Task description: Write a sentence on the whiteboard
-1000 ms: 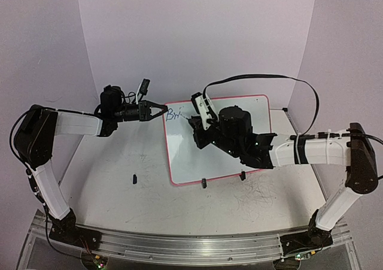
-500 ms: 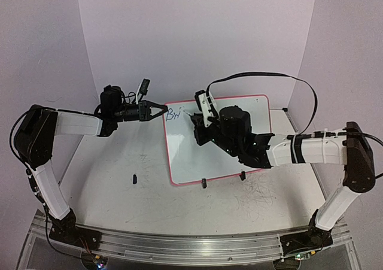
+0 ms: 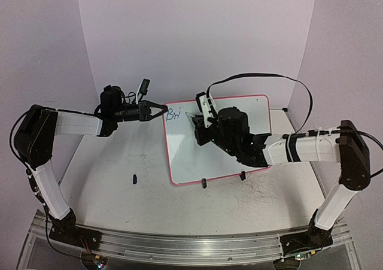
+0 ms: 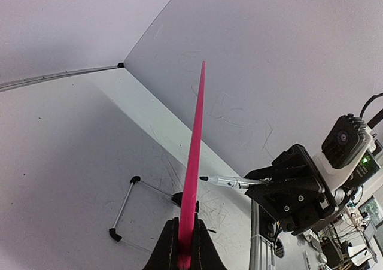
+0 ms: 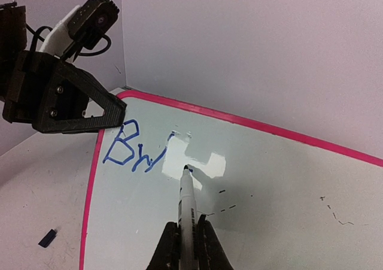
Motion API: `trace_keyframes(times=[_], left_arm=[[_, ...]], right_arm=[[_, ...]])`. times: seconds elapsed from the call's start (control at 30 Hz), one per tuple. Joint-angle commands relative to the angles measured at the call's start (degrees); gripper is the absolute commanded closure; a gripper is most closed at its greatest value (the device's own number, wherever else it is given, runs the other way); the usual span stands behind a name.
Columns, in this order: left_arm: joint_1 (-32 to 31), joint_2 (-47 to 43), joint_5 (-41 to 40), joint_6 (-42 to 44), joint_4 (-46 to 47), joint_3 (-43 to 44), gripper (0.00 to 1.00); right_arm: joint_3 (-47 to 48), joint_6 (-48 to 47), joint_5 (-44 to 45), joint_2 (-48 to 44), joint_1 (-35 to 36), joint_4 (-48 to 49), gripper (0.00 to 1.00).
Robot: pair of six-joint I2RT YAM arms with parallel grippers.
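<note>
The left fingers (image 4: pixel 167 252) pinch the whiteboard (image 3: pixel 197 162) by its pink rim, probably to steady it on the counter (image 3: pixel 114 162). The sentence (image 5: pixel 128 147) so far shows only its opening letters. Just right of them, the right fingers (image 5: pixel 170 251) clamp the marker (image 5: pixel 187 198), tip at the board, ready for the next letter.

Bright even light, soft shadows, white glare on whiteboard (image 5: pixel 287 180), wrist views warped

Left gripper (image 3: pixel 163 110) pinches the whiteboard's (image 3: pixel 197 159) far-left corner.
</note>
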Motion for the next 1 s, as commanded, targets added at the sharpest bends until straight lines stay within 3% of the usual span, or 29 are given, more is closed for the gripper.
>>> trace_keyframes(times=[0.0, 0.97], left_arm=[[0.2, -0.9, 0.5, -1.4, 0.8, -0.3, 1.00], [0.2, -0.6, 0.7, -1.5, 0.7, -0.2, 1.00]], right_arm=[[2.2, 0.3, -0.2, 0.9, 0.1, 2.8, 1.00], [2.3, 0.7, -1.6, 2.4, -0.1, 1.1, 1.00]])
